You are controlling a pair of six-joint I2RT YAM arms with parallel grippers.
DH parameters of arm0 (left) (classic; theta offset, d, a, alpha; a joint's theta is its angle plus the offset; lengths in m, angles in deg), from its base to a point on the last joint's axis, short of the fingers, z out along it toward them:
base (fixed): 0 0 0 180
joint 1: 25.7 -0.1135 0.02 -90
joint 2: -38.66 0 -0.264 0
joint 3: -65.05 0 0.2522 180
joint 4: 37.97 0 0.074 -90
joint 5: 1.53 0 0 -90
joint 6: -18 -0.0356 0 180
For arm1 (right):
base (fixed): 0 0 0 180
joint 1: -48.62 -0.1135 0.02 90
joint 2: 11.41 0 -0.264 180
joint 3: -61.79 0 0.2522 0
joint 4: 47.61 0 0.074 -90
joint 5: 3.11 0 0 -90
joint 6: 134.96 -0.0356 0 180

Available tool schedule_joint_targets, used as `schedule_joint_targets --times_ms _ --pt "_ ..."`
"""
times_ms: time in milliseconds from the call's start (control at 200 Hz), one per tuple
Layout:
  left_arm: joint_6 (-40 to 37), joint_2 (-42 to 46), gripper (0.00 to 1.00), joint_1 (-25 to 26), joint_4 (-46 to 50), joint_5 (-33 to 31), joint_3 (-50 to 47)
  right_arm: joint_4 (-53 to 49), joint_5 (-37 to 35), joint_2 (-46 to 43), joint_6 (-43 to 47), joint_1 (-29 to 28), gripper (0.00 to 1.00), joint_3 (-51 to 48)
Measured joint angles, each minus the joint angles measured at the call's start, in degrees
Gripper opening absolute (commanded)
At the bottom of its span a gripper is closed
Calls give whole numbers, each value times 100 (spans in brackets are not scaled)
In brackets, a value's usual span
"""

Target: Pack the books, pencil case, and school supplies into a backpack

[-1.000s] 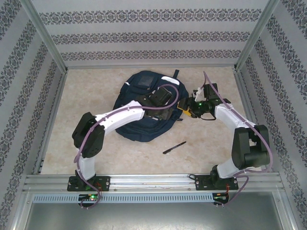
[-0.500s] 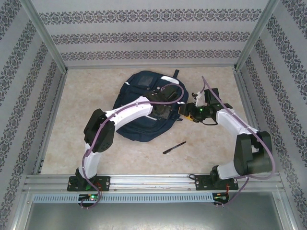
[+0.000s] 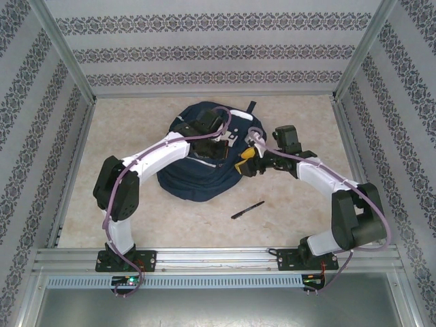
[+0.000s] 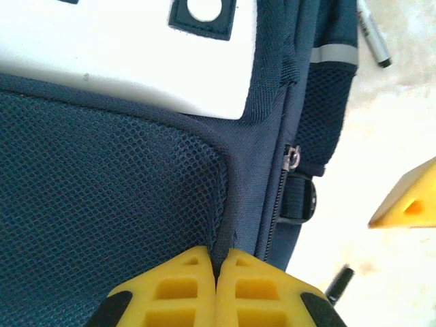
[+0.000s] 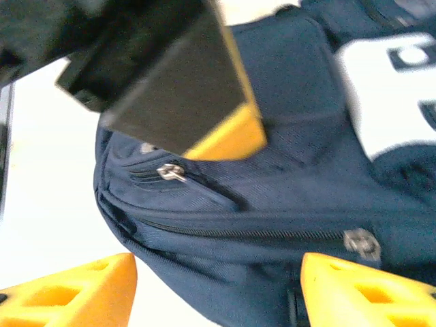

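Beige marbled table (image 3: 306, 211) is sitting inside patterned wallpaper walls (image 3: 218, 51). The navy backpack (image 3: 197, 180) is lying flat toward the table's far edge, about mid-width. The left gripper (image 4: 216, 262) is resting on top of it, yellow fingers pressed together and pinching a raised seam beside the mesh panel. The right gripper (image 5: 218, 300) is hanging at the backpack's right side, jaws standing well apart and gripping nothing, with the zippered side wall between them. 1 black pen (image 3: 247, 209) is lying loose on the table, nearer the near edge, apart from the backpack.
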Motion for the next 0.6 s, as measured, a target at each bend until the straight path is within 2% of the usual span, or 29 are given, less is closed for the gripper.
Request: schedule_joint_targets --times_ms 220,455,510,600 --pt "328 96 0 -59 -308 439 -216 603 -118 190 1655 -531 65 -83" --pt "472 168 0 -94 -417 621 -315 1001 -564 407 2514 -625 62 -236" --pt "514 179 0 -94 -439 660 -330 1047 -629 420 2649 -625 58 -295" --pt "560 179 0 -96 -498 693 -376 999 -688 420 2826 -634 43 -304"
